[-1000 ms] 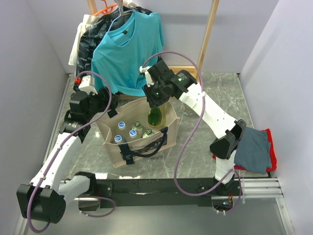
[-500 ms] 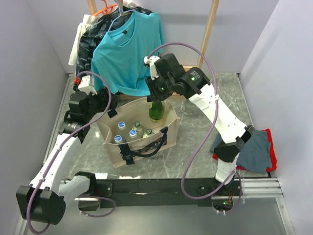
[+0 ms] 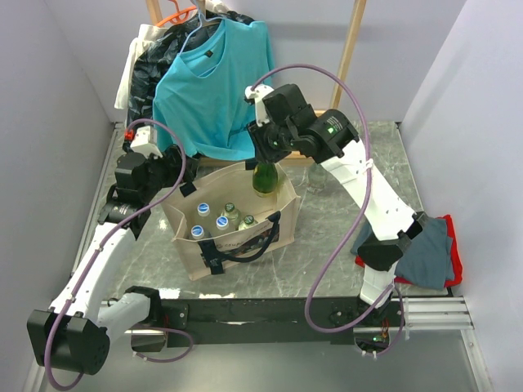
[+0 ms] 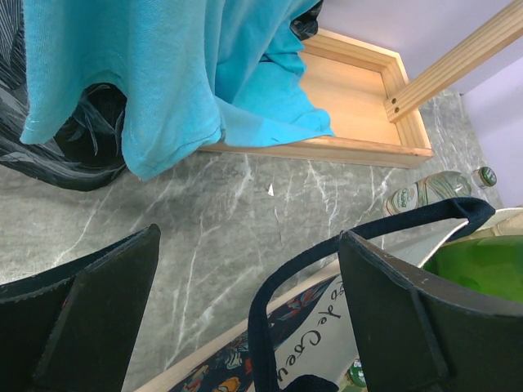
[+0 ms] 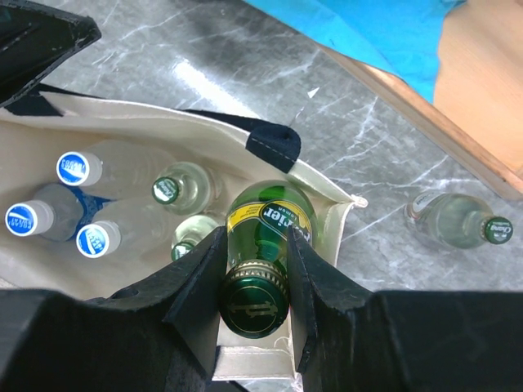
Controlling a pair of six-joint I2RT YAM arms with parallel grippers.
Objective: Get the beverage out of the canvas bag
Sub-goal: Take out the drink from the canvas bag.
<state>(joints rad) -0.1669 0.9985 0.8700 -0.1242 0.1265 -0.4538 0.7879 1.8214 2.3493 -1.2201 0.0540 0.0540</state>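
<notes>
Now, right hand [image 5: 253,245] tight on green glass bottle [image 5: 271,214] — left hand [image 4: 249,245] agape by boxy canvas bag [image 5: 139,114]

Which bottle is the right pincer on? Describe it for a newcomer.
Find the canvas bag in front of the teal shirt. At its far right corner the right pincer grips one bottle by the neck. It is fat, dark green with a yellow band; its neighbours are clear, with blue or green caps.

Bright, even overhead light washes the worktop [image 3: 270,273], leaving only soft shadows beside the bag [image 3: 189,245]. In the right wrist view a white glare streak crosses the marble and highlights glint on the bottle [image 5: 270,214]; all frames sharp.
</notes>
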